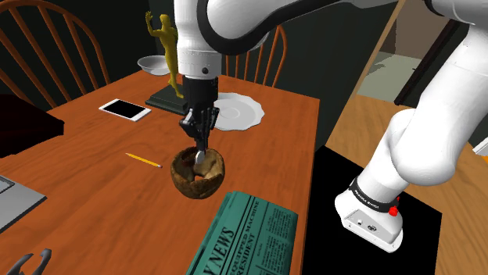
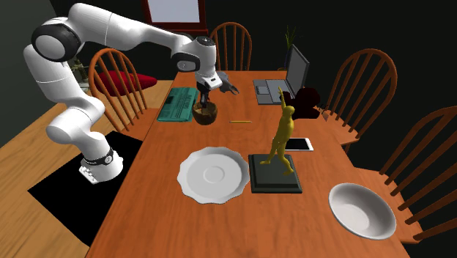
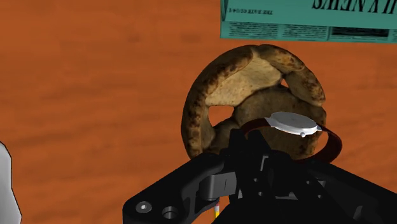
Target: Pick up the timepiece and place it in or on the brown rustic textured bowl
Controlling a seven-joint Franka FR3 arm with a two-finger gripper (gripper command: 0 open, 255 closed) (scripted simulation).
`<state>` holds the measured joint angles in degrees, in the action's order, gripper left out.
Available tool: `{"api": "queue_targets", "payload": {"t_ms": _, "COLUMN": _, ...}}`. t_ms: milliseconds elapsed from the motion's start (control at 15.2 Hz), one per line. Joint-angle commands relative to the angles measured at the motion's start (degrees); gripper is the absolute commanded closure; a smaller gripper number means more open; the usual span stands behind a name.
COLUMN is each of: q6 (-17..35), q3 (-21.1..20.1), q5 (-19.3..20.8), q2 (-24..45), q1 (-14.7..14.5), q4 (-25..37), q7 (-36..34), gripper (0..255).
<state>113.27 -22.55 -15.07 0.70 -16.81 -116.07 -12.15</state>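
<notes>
A brown, rough-textured bowl (image 1: 184,178) (image 2: 206,114) (image 3: 207,111) with holes in its wall stands on the wooden table, near the teal newspaper. My black gripper (image 1: 202,148) (image 2: 206,99) (image 3: 254,145) hangs straight down over the bowl's mouth, fingertips above rim height. It is shut on a wristwatch (image 3: 289,123) (image 1: 199,159) with a silver face and a dark red strap. The watch hangs above the rim, over the bowl's floor.
A teal newspaper (image 1: 246,234) lies close to the bowl on the stand side. A yellow pencil (image 1: 143,160) lies on the bowl's other side. Farther back are a phone (image 1: 125,109), a white plate (image 1: 238,111) and a yellow figurine (image 1: 166,47) on a dark base. A laptop (image 1: 12,199) sits at the shoulder view's left edge.
</notes>
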Motion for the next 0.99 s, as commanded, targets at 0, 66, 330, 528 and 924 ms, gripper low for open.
{"api": "queue_targets", "payload": {"t_ms": 0, "q6": 0.2, "q3": 0.0, "q5": 0.0, "q2": 0.1, "q1": 0.0, "q4": -0.1, "q7": 0.0, "gripper": 255}}
{"api": "queue_targets", "payload": {"t_ms": 66, "q6": 0.2, "q3": 0.0, "q5": 0.0, "q2": 0.1, "q1": 0.0, "q4": -0.1, "q7": 0.0, "gripper": 255}}
{"api": "queue_targets", "payload": {"t_ms": 330, "q6": 0.2, "q3": 0.0, "q5": 0.0, "q2": 0.1, "q1": 0.0, "q4": -0.1, "q7": 0.0, "gripper": 255}}
{"api": "queue_targets", "payload": {"t_ms": 528, "q6": 0.2, "q3": 0.0, "q5": 0.0, "q2": 0.1, "q1": 0.0, "q4": -0.1, "q7": 0.0, "gripper": 0}}
{"api": "queue_targets", "payload": {"t_ms": 924, "q6": -5.5, "q3": 0.7, "q5": 0.2, "q2": -1.1, "q1": 0.7, "q4": 4.4, "q7": 0.0, "gripper": 0}}
